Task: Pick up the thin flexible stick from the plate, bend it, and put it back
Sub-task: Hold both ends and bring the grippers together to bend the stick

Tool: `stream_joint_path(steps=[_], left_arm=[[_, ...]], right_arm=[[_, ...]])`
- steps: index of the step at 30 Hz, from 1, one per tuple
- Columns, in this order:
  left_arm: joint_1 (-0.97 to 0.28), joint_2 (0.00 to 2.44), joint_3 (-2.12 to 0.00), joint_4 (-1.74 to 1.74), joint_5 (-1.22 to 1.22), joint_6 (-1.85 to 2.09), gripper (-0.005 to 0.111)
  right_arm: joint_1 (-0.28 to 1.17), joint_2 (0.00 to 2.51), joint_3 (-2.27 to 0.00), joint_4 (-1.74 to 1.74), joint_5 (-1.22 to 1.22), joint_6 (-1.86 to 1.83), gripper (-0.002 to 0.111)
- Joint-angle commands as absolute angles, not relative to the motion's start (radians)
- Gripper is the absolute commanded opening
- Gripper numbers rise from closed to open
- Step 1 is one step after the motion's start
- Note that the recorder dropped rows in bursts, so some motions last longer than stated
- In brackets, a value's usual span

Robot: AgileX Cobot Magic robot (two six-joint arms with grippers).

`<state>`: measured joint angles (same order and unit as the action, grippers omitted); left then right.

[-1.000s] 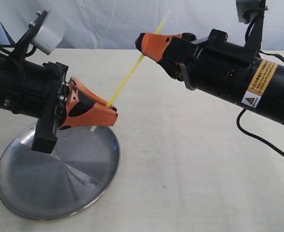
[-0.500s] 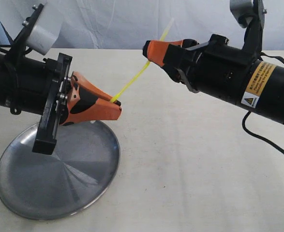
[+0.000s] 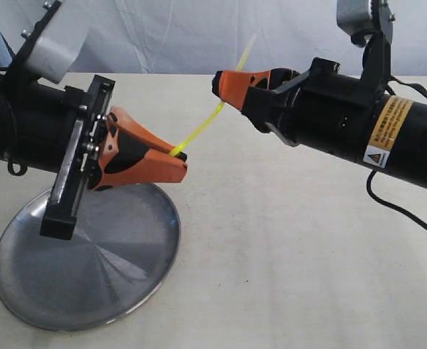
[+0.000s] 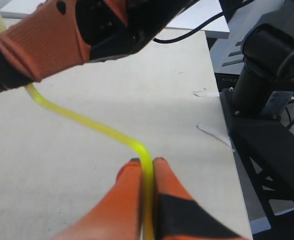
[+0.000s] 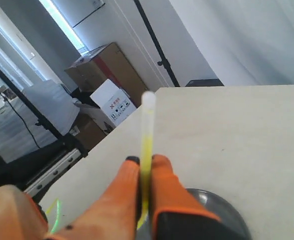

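The thin yellow-green stick (image 3: 202,128) hangs in the air between my two grippers, curved into a shallow S. My left gripper (image 3: 181,166) is shut on its lower end, above the far rim of the silver plate (image 3: 68,291). In the left wrist view the stick (image 4: 86,123) bends sharply just past the left gripper (image 4: 145,164). My right gripper (image 3: 217,81) is shut on the upper part, with the whitish tip (image 3: 249,43) sticking out beyond it. The right wrist view shows the stick (image 5: 147,130) clamped in the right gripper (image 5: 145,161), with the plate (image 5: 227,215) below.
The plate lies at the front left of a pale table (image 3: 293,247). A white cloth backdrop (image 3: 198,36) hangs behind. In the left wrist view the table's edge (image 4: 222,130) borders a dark robot base (image 4: 267,85).
The two grippers have moved closer together. The stick, straight a second ago, now curves between them. The left gripper has shifted slightly right and up.
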<state>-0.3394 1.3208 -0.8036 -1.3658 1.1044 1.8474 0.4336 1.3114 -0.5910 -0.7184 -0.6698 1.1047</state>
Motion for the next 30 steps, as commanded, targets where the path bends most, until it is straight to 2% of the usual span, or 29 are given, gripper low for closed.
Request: stream_joint_path(steps=[1, 9, 30], left_arm=[[-0.342, 1.314, -0.817, -1.542, 1.105, 1.885, 0.000], [-0.342, 1.314, -0.817, -1.538, 1.105, 1.894, 0.000], [-0.342, 1.314, -0.817, -1.554, 1.056, 1.894, 0.000]], right_arm=[[0.442, 1.320, -0.584, -0.857, -0.678, 1.052, 0.000], [0.442, 1.320, -0.584, -0.879, -0.688, 0.914, 0.000], [0.442, 1.320, -0.584, -1.065, -0.720, 0.914, -0.001]])
